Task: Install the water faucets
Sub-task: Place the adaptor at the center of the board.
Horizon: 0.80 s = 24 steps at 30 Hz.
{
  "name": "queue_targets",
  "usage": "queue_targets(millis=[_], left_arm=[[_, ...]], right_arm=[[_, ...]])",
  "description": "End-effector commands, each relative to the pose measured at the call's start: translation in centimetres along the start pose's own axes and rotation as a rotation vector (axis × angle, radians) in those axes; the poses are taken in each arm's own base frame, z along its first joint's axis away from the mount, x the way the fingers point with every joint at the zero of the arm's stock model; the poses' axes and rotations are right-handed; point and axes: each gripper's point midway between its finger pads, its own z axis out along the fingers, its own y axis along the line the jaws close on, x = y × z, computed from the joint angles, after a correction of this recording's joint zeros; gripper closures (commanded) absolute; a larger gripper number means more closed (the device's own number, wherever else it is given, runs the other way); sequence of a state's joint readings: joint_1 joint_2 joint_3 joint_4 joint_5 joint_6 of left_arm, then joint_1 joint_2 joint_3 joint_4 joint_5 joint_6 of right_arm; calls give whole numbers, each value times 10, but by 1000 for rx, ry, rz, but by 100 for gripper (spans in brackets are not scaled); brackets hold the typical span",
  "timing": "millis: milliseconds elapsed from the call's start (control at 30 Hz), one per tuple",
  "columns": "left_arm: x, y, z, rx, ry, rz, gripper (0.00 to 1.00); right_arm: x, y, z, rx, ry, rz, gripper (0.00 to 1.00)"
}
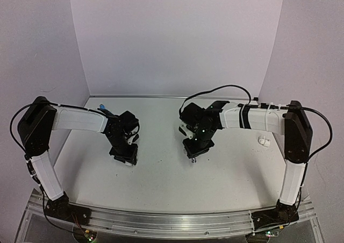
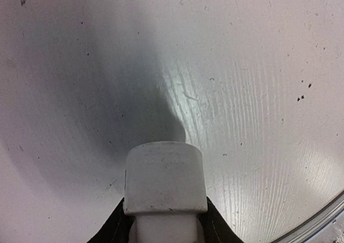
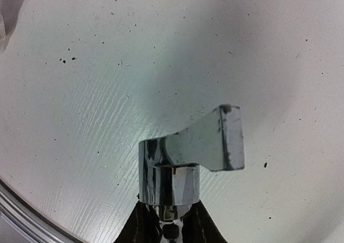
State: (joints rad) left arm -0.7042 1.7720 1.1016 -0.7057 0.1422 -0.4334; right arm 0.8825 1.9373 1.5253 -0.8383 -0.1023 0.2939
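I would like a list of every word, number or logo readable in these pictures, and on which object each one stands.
There are none to read.
The silver faucet, the white pipe fitting and the table show no text.
The white arm covers show no legible label in the top view.

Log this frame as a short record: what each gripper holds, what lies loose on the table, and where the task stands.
left gripper: shut on a white cylindrical pipe fitting
right gripper: shut on a shiny silver metal faucet, its flat handle pointing away from the fingers
arms: both grippers point down at the white table, apart from each other
loose on table: one small white fitting beside the right arm and a blue item behind the left arm
task status: faucet and held fitting not yet joined
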Motion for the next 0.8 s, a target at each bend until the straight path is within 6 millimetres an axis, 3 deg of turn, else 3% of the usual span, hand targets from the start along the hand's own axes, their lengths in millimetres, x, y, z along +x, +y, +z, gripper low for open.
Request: queue_targets(millis=[0,233,400,633,700,767], left_arm=[[13,13,-13,-126,88,42,94],[42,20,-29,-209,189,35,85],[43,17,-27,-207,206,56,61],[8,7,-48,-187,63,105,25],[-7,4,-64,-197,-12,103,16],[-29,-9,-97,-153,-148,86,14]], right_arm=[[-14,10,-16,-34,-72,4,100],[-9,7,-12,-34,-83,4,100],[-15,18,-17,-109,-143,6,100],[-28,36,-37,-224,-240,19,100],[-32,40,-44,-255,-271,29,100],[-43,46,-57,-326,-346,72,100]])
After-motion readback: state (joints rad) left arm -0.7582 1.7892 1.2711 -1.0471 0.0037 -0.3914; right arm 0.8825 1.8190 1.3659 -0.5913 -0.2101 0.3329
